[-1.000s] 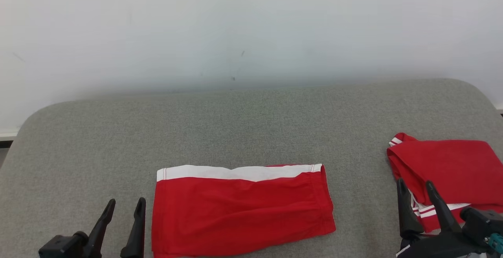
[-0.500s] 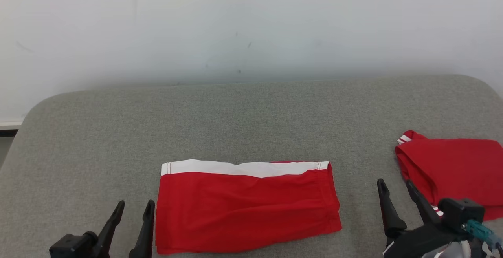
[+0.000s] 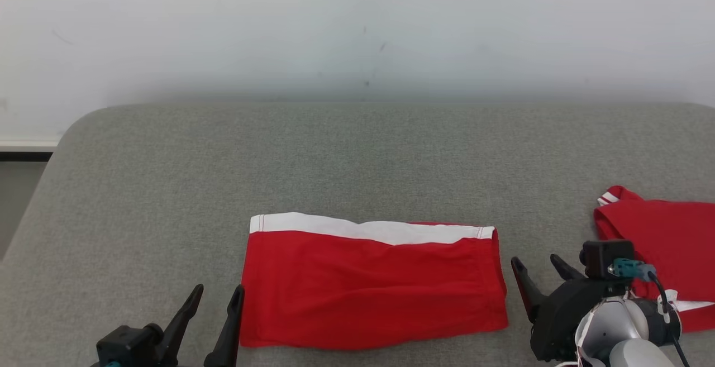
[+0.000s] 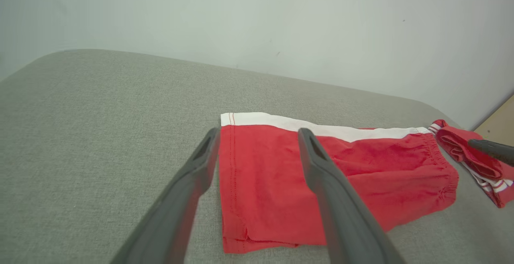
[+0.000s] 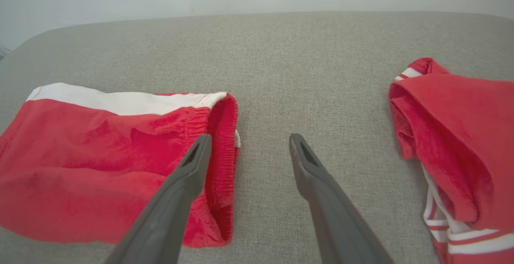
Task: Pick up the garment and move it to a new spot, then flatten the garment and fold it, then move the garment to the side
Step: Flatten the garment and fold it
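- As you look from the head, the folded red garment (image 3: pixel 371 283) lies flat on the grey cushion (image 3: pixel 167 188). The left gripper (image 3: pixel 219 289) and right gripper (image 3: pixel 535 259) flank it, both wide open and empty, likely poised to take its ends.
- Left wrist: your fingers straddle its hemmed edge.
- Right wrist: one finger hangs over the waistband end, and a second red garment (image 5: pixel 453 135) lies apart.

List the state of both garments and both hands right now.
Red shorts: folded flat on the grey pad, white band at the far edge, not held.
Second red garment: loosely bunched at the right, untouched, partly out of frame.
Left hand: open, empty, beside the shorts' left edge.
Right hand: open, empty, between the two garments.
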Motion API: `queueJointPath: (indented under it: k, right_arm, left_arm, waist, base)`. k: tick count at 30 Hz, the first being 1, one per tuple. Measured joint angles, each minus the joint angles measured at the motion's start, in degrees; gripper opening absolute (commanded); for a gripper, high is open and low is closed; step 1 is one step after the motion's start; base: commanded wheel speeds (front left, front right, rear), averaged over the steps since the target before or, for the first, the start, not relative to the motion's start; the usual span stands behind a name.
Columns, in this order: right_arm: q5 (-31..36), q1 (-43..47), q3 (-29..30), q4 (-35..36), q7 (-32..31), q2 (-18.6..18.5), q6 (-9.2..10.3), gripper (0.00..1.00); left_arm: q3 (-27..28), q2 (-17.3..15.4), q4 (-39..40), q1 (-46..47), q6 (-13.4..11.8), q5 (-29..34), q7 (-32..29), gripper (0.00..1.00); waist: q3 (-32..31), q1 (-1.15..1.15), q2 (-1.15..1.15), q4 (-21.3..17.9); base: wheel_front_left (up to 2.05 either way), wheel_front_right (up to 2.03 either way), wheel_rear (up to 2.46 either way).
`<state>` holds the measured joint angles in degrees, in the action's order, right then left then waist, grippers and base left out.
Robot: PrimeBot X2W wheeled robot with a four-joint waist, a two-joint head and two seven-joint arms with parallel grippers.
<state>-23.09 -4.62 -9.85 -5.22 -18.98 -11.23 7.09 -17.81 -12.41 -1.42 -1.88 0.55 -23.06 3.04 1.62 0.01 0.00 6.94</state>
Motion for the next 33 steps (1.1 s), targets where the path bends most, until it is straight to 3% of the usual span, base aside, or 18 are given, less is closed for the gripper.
queueJointPath:
  k: [13, 33]
  right_arm:
    - [0.68, -1.80, -0.67, -1.30, -10.90, 1.58, 0.04, 1.00]
    - [0.99, -5.22, 4.05, -7.53, -17.33, 4.52, 0.04, 1.00]
  left_arm:
    - [-0.16, 0.24, -0.99, 0.12, 0.07, -0.08, -0.32, 1.00]
    - [-1.21, 0.83, -1.31, 2.33, 0.99, -0.08, -0.52, 1.00]
  waist:
    - [1.18, 0.00, 0.00, 1.78]
    - [3.37, 0.00, 0.00, 4.02]
  base:
    - [0.00, 0.00, 0.00]
    - [0.00, 0.00, 0.00]
